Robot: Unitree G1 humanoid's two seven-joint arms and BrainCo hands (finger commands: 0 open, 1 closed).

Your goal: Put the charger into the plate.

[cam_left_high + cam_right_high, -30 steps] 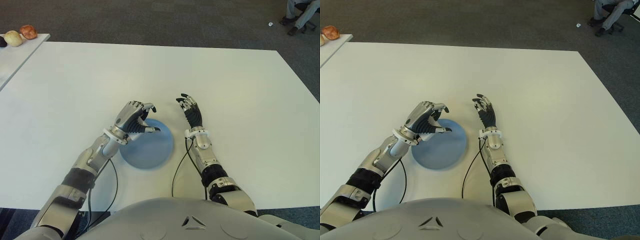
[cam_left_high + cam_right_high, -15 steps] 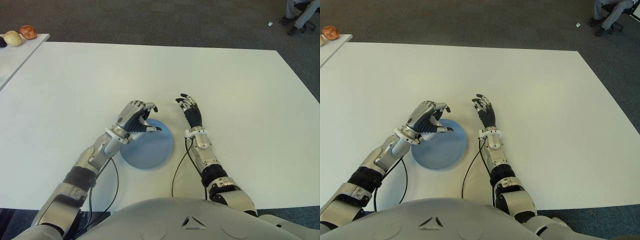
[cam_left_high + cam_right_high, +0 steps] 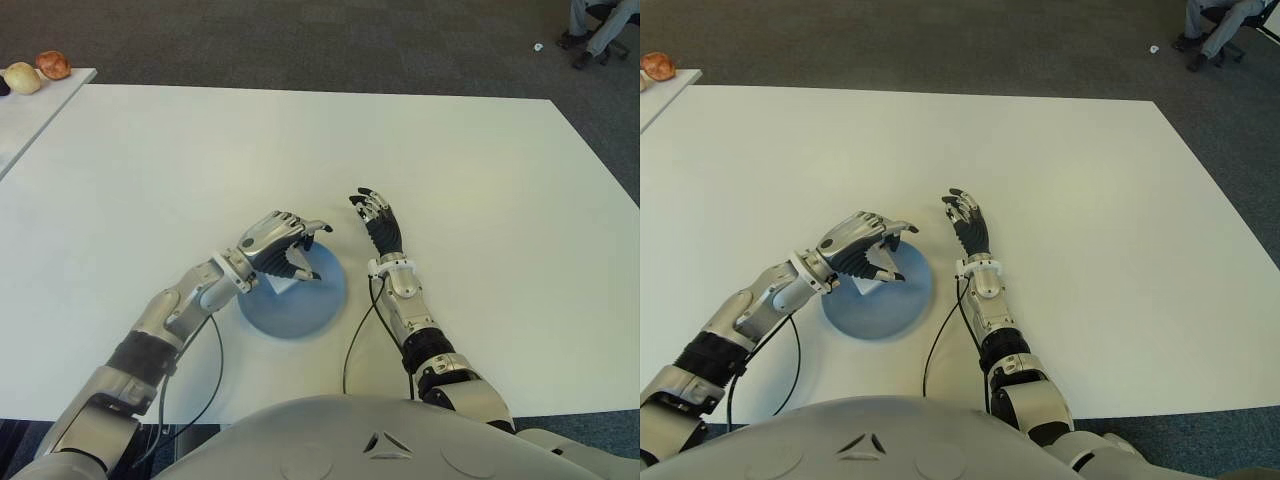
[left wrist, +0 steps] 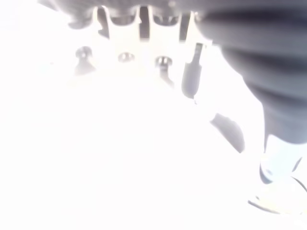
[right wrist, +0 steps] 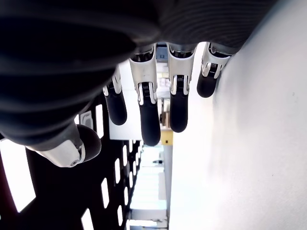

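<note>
A round blue plate (image 3: pixel 310 310) lies on the white table (image 3: pixel 300 150) right in front of me. A small white charger (image 3: pixel 283 284) lies on the plate's left part, under my left hand (image 3: pixel 290 250). That hand hovers palm-down over the plate, its fingers spread and loosely curved above the charger, not closed around it. My right hand (image 3: pixel 380 222) shows just right of the plate with its fingers stretched out and nothing in them; the right wrist view shows the same straight fingers (image 5: pixel 148 115).
A second white table at the far left carries round food items (image 3: pixel 22 76). A seated person's legs (image 3: pixel 600 25) show at the far right on the dark carpet. Black cables (image 3: pixel 355 340) run from both wrists along the table's near part.
My left hand has turned palm-down and dropped lower over the plate, its curled fingers have spread, and the white charger now shows on the plate beneath it. The right hand has stayed still.
</note>
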